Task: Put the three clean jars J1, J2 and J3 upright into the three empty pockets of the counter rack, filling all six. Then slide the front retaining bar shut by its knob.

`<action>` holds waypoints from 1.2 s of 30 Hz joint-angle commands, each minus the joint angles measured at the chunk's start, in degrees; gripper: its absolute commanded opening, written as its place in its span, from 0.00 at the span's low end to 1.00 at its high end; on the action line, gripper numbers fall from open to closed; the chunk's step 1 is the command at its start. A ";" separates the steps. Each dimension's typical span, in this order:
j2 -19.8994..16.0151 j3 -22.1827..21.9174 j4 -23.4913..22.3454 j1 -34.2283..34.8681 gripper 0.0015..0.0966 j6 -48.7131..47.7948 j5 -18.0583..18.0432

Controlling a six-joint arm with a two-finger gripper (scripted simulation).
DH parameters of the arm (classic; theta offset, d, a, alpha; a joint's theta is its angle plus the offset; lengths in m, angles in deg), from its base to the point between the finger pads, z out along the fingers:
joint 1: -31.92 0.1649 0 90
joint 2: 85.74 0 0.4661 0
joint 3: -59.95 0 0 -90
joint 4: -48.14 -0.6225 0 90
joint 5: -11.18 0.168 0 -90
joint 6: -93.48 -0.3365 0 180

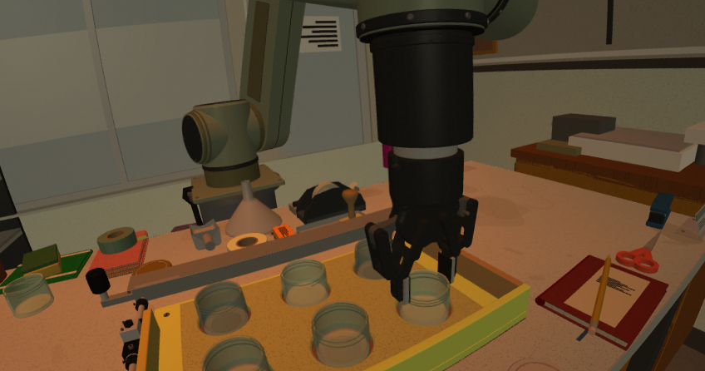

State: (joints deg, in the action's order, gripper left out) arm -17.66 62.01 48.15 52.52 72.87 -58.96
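Note:
A clear glass jar [424,297] stands upright in the right front pocket of the yellow counter rack [326,308]. My gripper [426,281] comes straight down on it, with one finger on each side of the jar's rim, and grips it. Several more jars stand upright in the rack's other pockets; one [367,258] is partly hidden behind my fingers. The grey retaining bar [247,263] lies along the rack's far side, with its black knob [97,280] at the left end. One more jar [27,294] stands on the counter at the far left.
A red notebook [601,293] with a pencil [599,293] lies to the right of the rack, and red scissors [638,258] lie beyond it. Behind the bar are a funnel [248,211], tape rolls [117,239] and a clamp [205,234]. The arm's base [232,169] stands at the back.

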 commanded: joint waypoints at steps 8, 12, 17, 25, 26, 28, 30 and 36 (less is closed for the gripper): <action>0.04 0.05 0.02 0.00 0.39 0.00 0.00; 0.04 0.05 0.02 0.00 0.47 0.00 0.00; 0.04 0.05 0.02 0.00 0.58 0.00 0.00; 0.04 0.05 0.02 0.00 0.75 0.00 0.00; 0.04 0.05 0.02 0.00 0.77 0.00 0.00; 0.04 0.05 0.02 0.00 0.81 0.00 0.00; 0.04 0.05 0.02 0.00 0.83 0.00 0.00; 0.04 0.05 0.02 0.00 0.83 0.00 0.00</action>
State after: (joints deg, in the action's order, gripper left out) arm -17.66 62.02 48.15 52.52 72.87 -58.96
